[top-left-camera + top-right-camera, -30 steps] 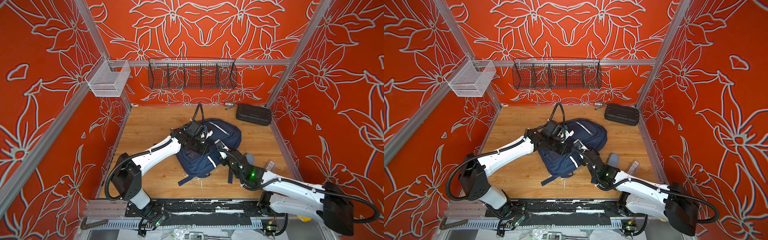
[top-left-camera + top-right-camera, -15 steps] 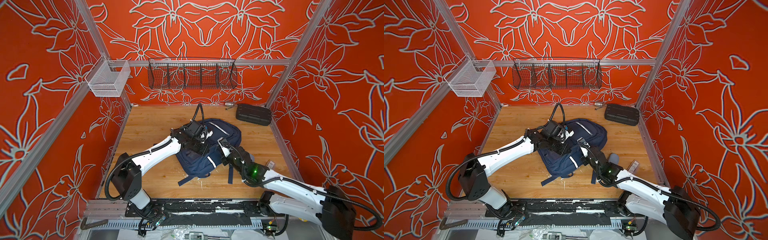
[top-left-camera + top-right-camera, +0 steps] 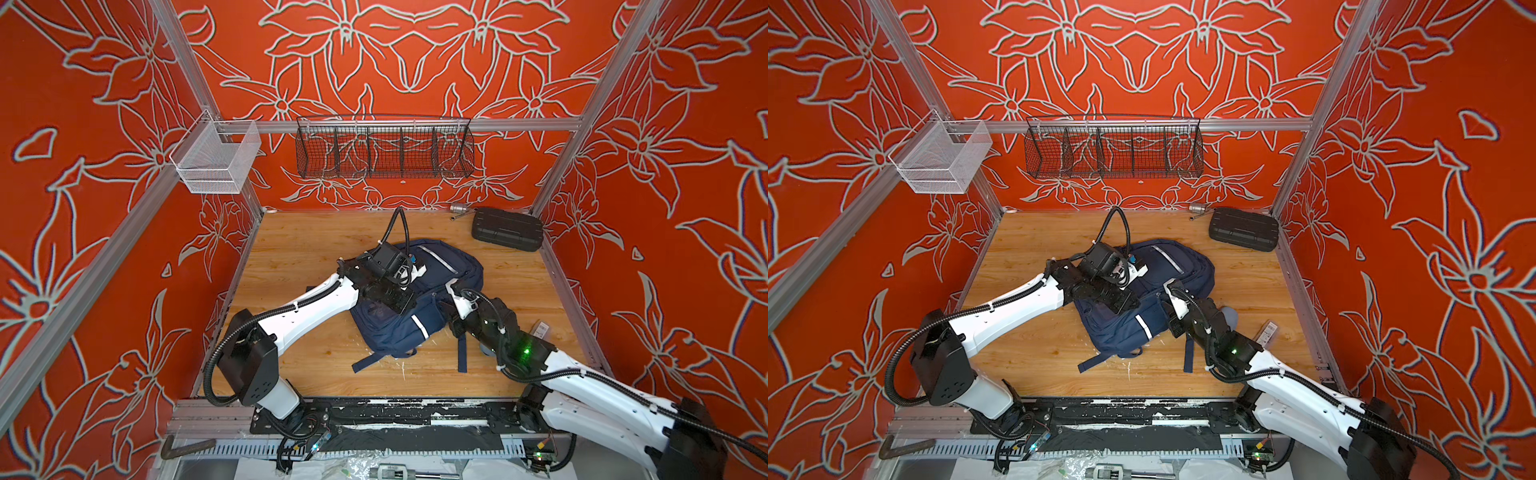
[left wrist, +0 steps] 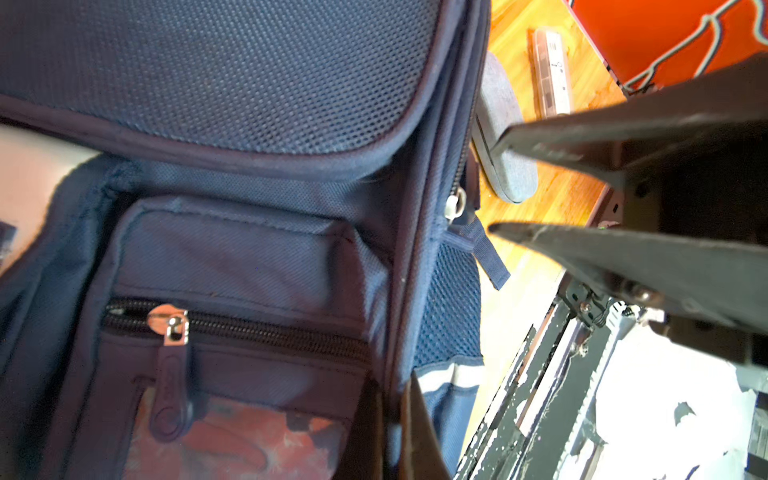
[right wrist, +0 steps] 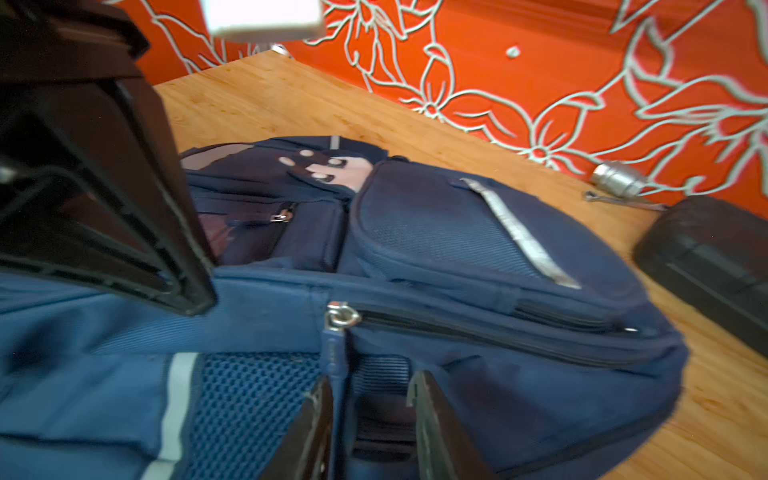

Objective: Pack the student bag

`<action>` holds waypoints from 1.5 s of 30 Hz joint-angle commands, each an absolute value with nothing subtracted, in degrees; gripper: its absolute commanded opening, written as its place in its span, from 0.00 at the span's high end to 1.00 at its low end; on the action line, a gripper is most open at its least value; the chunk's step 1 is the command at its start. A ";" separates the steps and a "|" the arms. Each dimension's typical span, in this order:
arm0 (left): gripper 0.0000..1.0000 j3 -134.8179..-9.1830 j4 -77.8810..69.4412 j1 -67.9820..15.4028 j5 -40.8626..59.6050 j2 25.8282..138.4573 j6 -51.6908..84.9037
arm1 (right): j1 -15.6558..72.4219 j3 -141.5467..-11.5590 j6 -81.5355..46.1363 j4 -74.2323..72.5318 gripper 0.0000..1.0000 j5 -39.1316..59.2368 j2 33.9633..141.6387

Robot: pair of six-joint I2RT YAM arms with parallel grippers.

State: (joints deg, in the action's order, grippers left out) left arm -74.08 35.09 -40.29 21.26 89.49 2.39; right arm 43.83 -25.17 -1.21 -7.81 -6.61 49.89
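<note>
Since a second ago the right arm has shifted slightly rightward along the side of the student bag, and the right tool has spread from nearly closed to partly open. The bag and the left arm lie as before.

The bag lies flat in the middle of the table, straps trailing toward the front edge. The zip pull hangs between the right tool's parted jaws, against one finger but not clamped, so that tool grips nothing. The left tool is fully closed, its tips pinching a fabric ridge on top of the bag.

Little writing can be read. A flat strip near the table's right edge carries a printed label with a barcode, too small to make out.

The left wrist view shows the right tool's two fingers apart beside the bag, and a grey oval case beyond them. In both top views the right arm covers most of that case. Both wrist views show at least part of the pale patch with dark dots. A black ribbed case and a metal socket sit in the far right corner.
</note>
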 commanded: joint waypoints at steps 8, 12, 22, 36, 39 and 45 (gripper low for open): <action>1.00 -74.71 34.62 -40.30 27.59 86.05 -4.39 | 41.33 -25.25 -3.63 -11.30 0.69 2.02 53.71; 1.00 -74.58 35.07 -40.26 28.18 85.96 -5.10 | 39.93 -24.86 -3.28 -12.04 0.70 3.49 53.77; 1.00 -75.14 34.94 -40.16 27.39 86.65 -5.06 | 39.37 -27.42 -3.50 -13.27 0.74 10.52 58.63; 1.00 -75.04 34.98 -39.53 26.35 86.82 -4.30 | 39.33 -27.79 -4.45 -13.06 0.95 9.25 59.11; 1.00 -74.30 34.98 -38.63 26.30 85.86 -4.48 | 39.29 -25.98 -4.64 -13.82 1.00 7.42 56.28; 1.00 -73.69 36.48 -37.44 24.71 85.01 -5.48 | 38.51 -24.79 -5.42 -11.94 1.00 8.08 53.54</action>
